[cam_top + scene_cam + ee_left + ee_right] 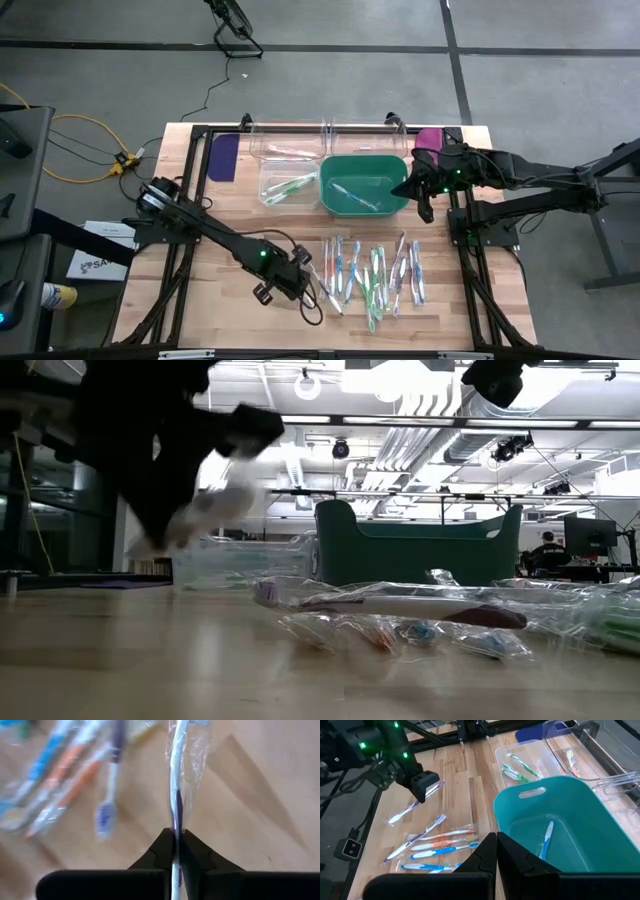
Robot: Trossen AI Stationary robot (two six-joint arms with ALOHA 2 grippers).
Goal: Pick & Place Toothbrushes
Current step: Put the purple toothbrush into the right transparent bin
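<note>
My left gripper is clamped on a wrapped toothbrush near the worktop's front edge, beside the loose toothbrushes. My right gripper, closed and empty, hovers at the teal bin's right rim.

Grey floor, yellow cable, ceiling lights

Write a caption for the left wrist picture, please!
Left gripper shut on a wrapped toothbrush, other toothbrushes blurred on the table.
</note>
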